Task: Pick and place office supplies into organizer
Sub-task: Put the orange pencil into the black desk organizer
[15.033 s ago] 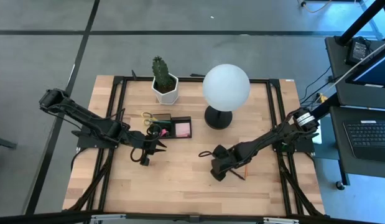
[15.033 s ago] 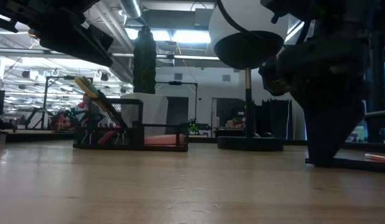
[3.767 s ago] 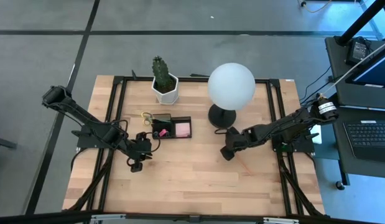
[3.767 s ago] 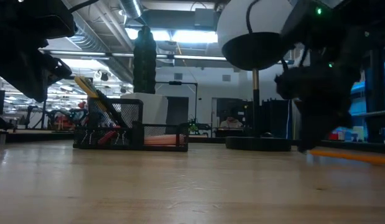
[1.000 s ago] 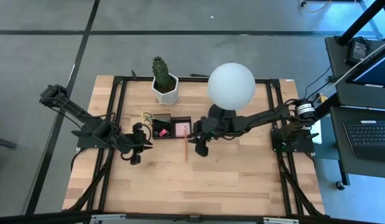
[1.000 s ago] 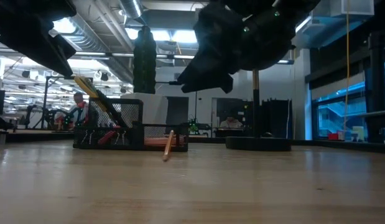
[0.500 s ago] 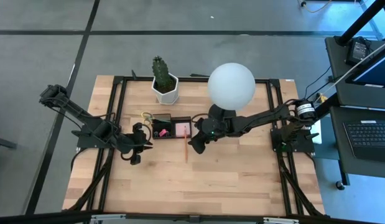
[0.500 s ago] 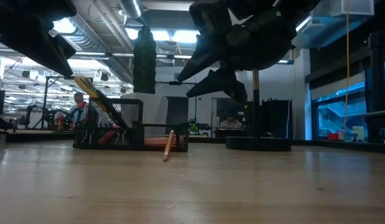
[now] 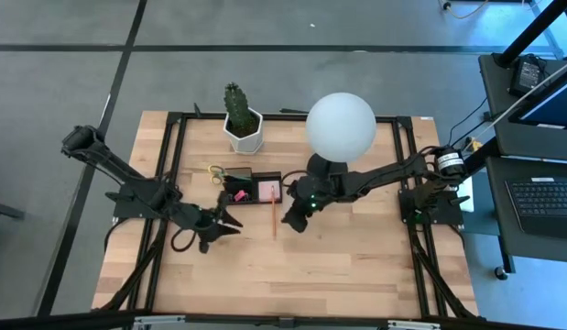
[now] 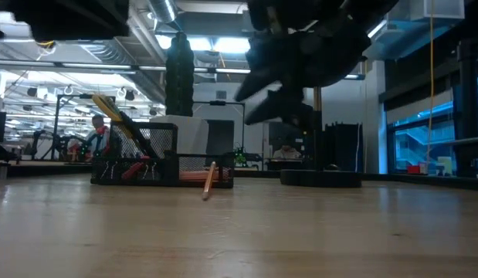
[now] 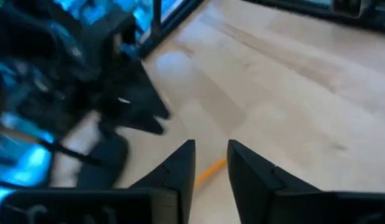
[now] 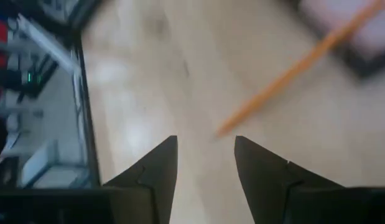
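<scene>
The orange pencil (image 9: 275, 218) lies just in front of the black organizer (image 9: 251, 188). Its far end leans on the tray's near rim (image 10: 213, 164) and its near end rests on the table (image 10: 205, 196). The organizer holds yellow-handled scissors (image 10: 115, 116), a pink sticky-note pad (image 9: 268, 190) and small clips. My left gripper (image 9: 226, 224) is open, left of the pencil and pointing at it; the pencil (image 11: 211, 169) shows between its fingers. My right gripper (image 9: 298, 216) is open and hovers just right of the pencil (image 12: 298, 65), touching nothing.
A white globe lamp (image 9: 340, 126) stands on its black base (image 9: 321, 170) behind my right arm. A cactus in a white pot (image 9: 241, 124) sits at the far edge, behind the organizer. Bare wood stretches across the near half of the table (image 9: 292, 275).
My left gripper has swung toward the table's right and slightly nearer, turning to point at the pencil. My right gripper has risen and moved toward the table's left and far side. The pencil has stayed leaning on the organizer.
</scene>
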Robot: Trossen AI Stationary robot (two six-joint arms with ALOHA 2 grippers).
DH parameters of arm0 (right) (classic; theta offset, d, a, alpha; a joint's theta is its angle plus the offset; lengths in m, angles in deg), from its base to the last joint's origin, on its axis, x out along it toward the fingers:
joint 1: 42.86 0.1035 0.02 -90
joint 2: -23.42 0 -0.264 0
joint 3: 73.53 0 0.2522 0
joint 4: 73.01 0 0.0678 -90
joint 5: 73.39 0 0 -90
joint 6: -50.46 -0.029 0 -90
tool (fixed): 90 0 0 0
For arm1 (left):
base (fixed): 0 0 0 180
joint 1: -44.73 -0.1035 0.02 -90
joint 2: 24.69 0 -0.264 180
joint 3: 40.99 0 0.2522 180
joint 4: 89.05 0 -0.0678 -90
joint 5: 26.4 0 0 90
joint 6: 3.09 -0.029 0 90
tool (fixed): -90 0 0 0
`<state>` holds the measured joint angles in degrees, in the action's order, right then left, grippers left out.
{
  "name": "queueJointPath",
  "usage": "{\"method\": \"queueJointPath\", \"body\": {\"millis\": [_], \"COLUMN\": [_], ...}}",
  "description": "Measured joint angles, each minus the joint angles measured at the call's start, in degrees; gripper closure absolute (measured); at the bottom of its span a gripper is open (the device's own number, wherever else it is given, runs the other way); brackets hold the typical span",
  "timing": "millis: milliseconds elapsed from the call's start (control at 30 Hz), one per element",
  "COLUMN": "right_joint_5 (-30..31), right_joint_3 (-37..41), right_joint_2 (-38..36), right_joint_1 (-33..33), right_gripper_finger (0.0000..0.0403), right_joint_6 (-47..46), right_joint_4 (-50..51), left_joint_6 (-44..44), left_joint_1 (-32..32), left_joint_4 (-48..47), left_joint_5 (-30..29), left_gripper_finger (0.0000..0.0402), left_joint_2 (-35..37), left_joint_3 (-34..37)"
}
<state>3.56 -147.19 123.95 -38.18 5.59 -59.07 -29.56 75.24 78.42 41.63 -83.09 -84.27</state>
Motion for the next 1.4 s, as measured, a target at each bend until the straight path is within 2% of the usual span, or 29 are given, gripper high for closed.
{"method": "queueJointPath", "body": {"millis": [100, 267, 400, 500, 700, 867, 1000, 1167, 1300, 1400], "right_joint_5": [-3.6, -1.8, 2.0, 2.9, 2.3, 1.5, 2.2, 7.2, 8.1, 9.0], "right_joint_3": [0.0, 0.0, 0.0, 0.0, 0.0, 0.0, 0.0, 0.0, 0.0, 0.0], "right_joint_2": [0.0, 0.0, 0.0, 0.0, 0.0, 0.0, 0.0, -0.1, -0.2, -0.2], "right_joint_1": [1.0, 3.0, 4.1, 4.6, 5.0, 5.0, 5.4, 6.7, 8.7, 11.0], "right_gripper_finger": [0.0241, 0.0241, 0.0241, 0.0241, 0.0241, 0.0241, 0.0241, 0.0241, 0.0241, 0.0241], "right_joint_6": [-3.9, -9.1, -11.6, -11.8, -10.0, -8.5, -8.5, -8.9, -9.0, -9.2], "right_joint_4": [4.5, 14.0, 18.6, 18.9, 18.9, 20.4, 26.6, 35.5, 36.4, 36.4], "left_joint_6": [-6.3, -10.9, -11.5, -12.3, -19.5, -25.2, -28.8, -33.8, -34.1, -36.3], "left_joint_1": [-1.3, -5.5, -9.1, -11.3, -13.9, -14.9, -15.4, -15.6, -17.0, -18.1], "left_joint_4": [4.5, 4.5, -0.7, -6.9, -15.7, -18.3, -19.3, -20.0, -19.7, -19.2], "left_joint_5": [-2.3, -2.2, 6.2, 9.7, 11.6, 11.4, 10.5, 5.3, 4.1, 5.6], "left_gripper_finger": [0.0293, 0.0263, 0.0264, 0.0271, 0.0275, 0.0275, 0.0276, 0.0276, 0.0277, 0.0277], "left_joint_2": [-4.0, -10.9, -16.3, -20.5, -29.1, -35.5, -38.5, -39.5, -39.5, -39.5], "left_joint_3": [0.0, -2.5, -8.3, -13.1, -20.5, -25.5, -27.7, -28.0, -28.0, -28.0]}}
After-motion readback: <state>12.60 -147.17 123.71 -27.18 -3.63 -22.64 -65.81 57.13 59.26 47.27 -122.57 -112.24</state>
